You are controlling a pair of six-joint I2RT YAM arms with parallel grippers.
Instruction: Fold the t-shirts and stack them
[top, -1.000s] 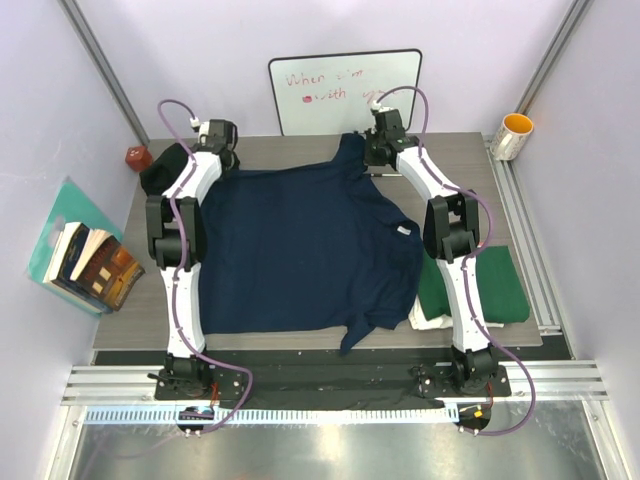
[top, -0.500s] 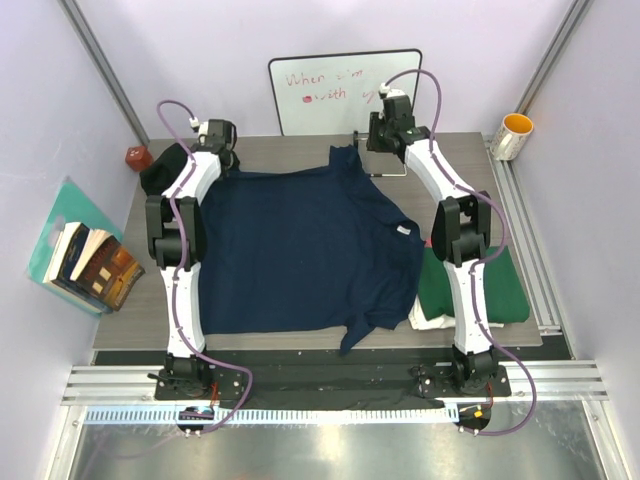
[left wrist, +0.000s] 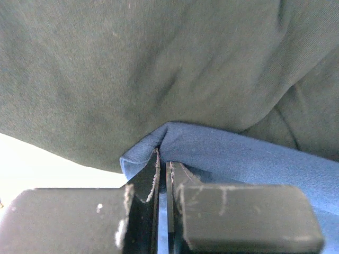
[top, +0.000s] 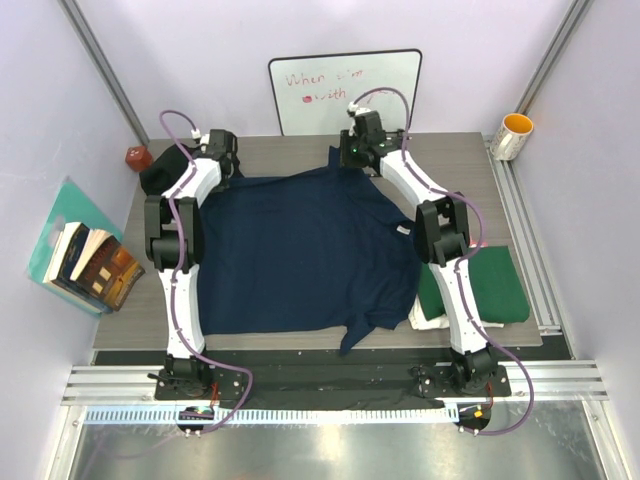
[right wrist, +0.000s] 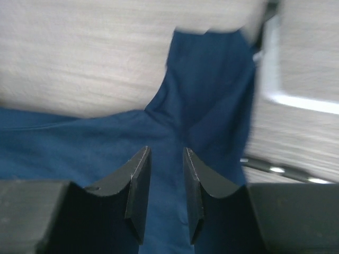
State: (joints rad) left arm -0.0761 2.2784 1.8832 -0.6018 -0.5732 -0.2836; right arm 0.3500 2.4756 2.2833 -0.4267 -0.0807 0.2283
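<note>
A grey wood-grain surface (top: pixel 470 150) carries a navy blue cotton t-shirt (top: pixel 300 250) spread flat across its middle, seemingly laid out for folding; a folded dark green t-shirt (top: pixel 495 285) sits on a cream-white t-shirt (top: pixel 428 318) at the right edge, starting the stack. At the far left corner the left claw (left wrist: pixel 163 170) pinches the navy cloth, likely to hold it taut, while the right claw (right wrist: pixel 167 159) hovers spread over the far sleeve, gripping nothing
</note>
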